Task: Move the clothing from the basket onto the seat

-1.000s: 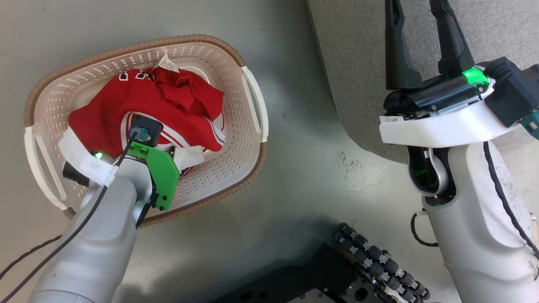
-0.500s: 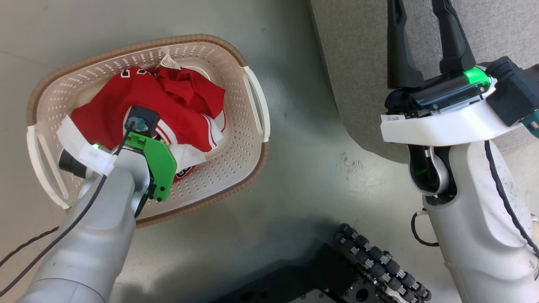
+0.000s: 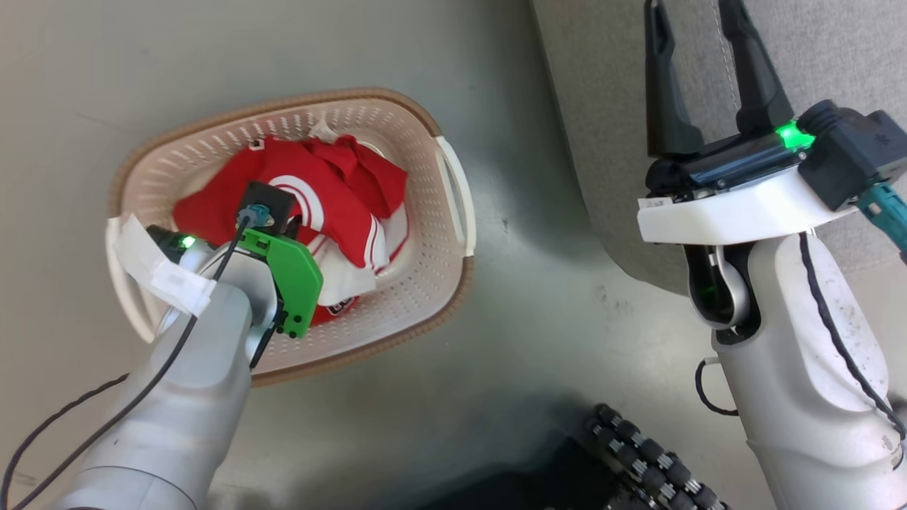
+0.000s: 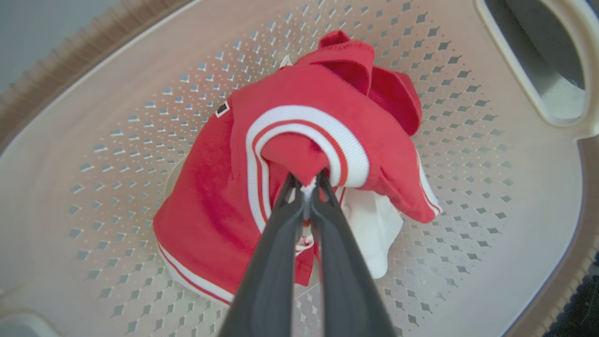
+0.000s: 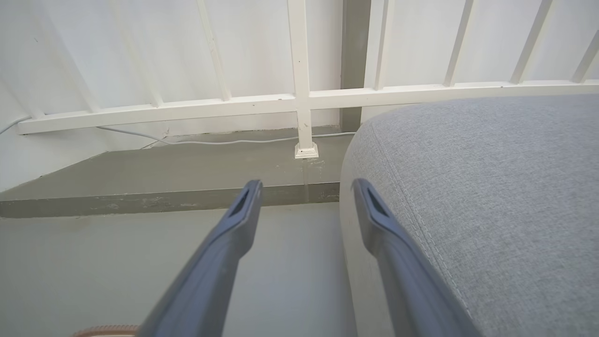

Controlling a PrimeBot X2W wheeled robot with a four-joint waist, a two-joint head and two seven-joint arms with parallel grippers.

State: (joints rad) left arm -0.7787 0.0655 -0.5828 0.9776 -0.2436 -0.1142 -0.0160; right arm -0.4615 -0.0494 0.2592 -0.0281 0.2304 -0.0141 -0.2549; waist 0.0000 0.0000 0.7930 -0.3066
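Observation:
The red clothing with white stripes lies bunched in the cream perforated basket on the grey floor. In the left wrist view my left gripper is shut on a fold of the clothing just inside a white-striped band, and the fabric is drawn up into a peak above the basket floor. A white panel hangs beneath. My right gripper is open with nothing between its fingers, hovering over the left edge of the grey seat. The right wrist view has the right gripper beside the seat.
The robot's dark base with black rollers sits at the bottom middle. A white railing and a raised floor ledge stand beyond the seat. Bare grey floor lies between basket and seat.
My left gripper has shut on the clothing and pulled it up, turning a white-striped band into sight. The head camera has shifted, so the whole picture sits lower and further right.

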